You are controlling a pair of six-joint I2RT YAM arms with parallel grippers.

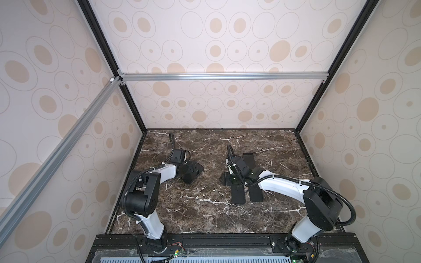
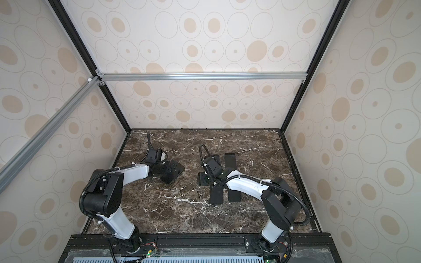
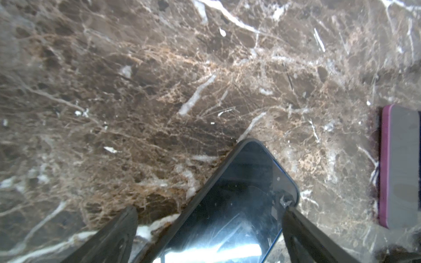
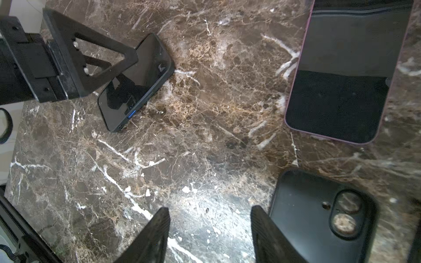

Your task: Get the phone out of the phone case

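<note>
Barely begun, we judge: phone still cased on the worktop, well left of an empty case, between wide-apart left jaws; right jaws apart, empty, beside that case.

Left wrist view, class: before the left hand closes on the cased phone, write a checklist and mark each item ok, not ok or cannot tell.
1. Left hand open: ok.
2. Cased phone between its fingers: ok.
3. Both fingers touching the phone: not ok; the marble table shows between one finger and the case.
4. Phone seated in its case: ok, a dark rim surrounds the screen.
5. Right hand free: ok, open, nothing between its fingers.
6. Empty black case and pink-rimmed phone apart from the cased phone: ok.
</note>
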